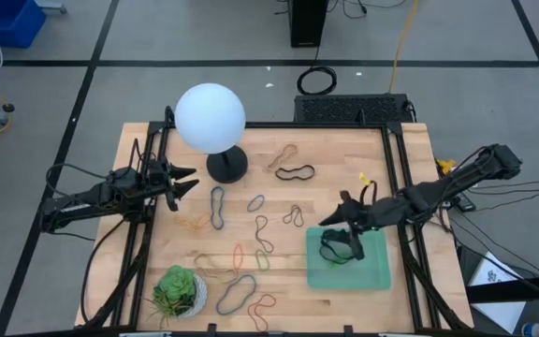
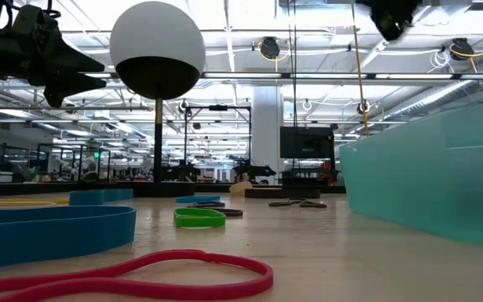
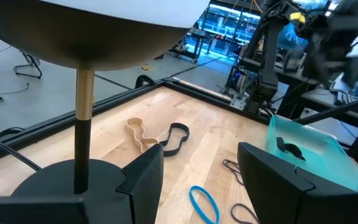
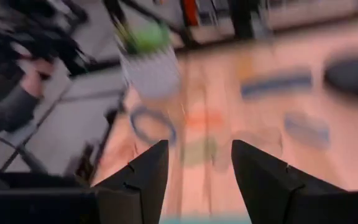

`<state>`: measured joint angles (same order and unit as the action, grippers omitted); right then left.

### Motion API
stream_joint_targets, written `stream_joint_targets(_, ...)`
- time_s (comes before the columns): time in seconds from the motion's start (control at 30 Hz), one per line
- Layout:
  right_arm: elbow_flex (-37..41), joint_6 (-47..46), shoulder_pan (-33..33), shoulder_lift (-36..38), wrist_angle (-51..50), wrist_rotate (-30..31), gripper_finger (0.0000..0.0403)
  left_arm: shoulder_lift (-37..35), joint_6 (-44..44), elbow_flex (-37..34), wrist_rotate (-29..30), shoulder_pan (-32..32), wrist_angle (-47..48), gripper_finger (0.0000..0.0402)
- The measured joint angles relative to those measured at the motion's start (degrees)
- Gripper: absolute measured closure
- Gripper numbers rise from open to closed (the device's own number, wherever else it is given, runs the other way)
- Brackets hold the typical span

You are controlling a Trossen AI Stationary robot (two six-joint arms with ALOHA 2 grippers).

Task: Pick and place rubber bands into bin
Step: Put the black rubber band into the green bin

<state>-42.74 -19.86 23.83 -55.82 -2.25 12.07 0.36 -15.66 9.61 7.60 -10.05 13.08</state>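
Note:
Many rubber bands lie flat on the wooden table, among them a black one, a tan one and a dark one. In the low view a red band, a blue band and a green band lie near the camera. The mint-green bin stands at the near right with a black band inside; it also shows in the left wrist view. My right gripper hovers open and empty over the bin's far left corner. My left gripper is open and empty beside the lamp base.
A lamp with a white globe and a black round base stands at the far middle, close to my left gripper. A white pot with a green succulent stands at the near left corner. Black frame rails run along both table sides.

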Motion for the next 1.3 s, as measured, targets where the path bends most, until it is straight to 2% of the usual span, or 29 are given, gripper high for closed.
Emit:
stream_joint_targets(0.17, 0.0, 15.1, -0.1, 0.1, 10.2, -0.1, 0.0234, 0.0, 0.0, 0.0, 0.0, 0.0, 0.0, 0.019)
stream_joint_targets(0.43, -0.1, 20.0, -6.4, 0.1, 10.6, -0.1, 0.0234, 0.0, 0.0, 0.0, 0.0, 0.0, 0.0, 0.019)
stream_joint_targets(0.7, -9.1, 22.0, -16.6, -2.9, -6.0, -0.3, 0.0234, 0.0, 0.0, 0.0, 0.0, 0.0, 0.0, 0.019)
stream_joint_targets(1.0, -23.6, 27.3, -29.8, -13.4, -27.3, -0.3, 0.0234, 0.0, 0.0, 0.0, 0.0, 0.0, 0.3, 0.019)
stream_joint_targets(1.07, -25.5, 28.9, -33.0, -16.3, -29.5, -0.8, 0.0234, 0.0, 0.0, 0.0, 0.0, 0.0, 0.3, 0.019)
stream_joint_targets(1.3, -26.4, 33.7, -41.9, -26.3, -31.1, -9.3, 0.0234, 0.0, 0.0, 0.0, 0.0, 0.0, 0.4, 0.019)
